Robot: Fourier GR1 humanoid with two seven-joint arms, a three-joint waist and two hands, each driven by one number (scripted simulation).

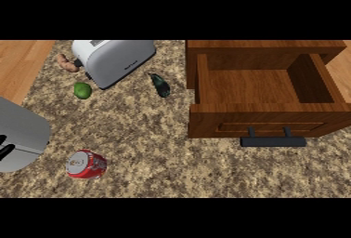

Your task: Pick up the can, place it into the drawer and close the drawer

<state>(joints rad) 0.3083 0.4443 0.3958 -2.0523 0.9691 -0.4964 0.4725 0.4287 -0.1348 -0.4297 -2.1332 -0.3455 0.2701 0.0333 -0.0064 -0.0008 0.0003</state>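
A red can point(86, 164) stands upright on the speckled counter point(151, 135) at the lower left, its silver top facing up. The wooden drawer point(264, 88) stands pulled open at the upper right with nothing inside, and its dark handle point(273, 141) faces the front. A grey appliance stands at the left edge. Neither of my hands shows.
A silver toaster point(113, 60) lies at the back left, with a brown lumpy vegetable point(66, 63) beside it. A green fruit point(83, 90) and a dark green vegetable point(160, 85) lie in front of the toaster. Wooden flooring point(21, 60) borders the counter on the left.
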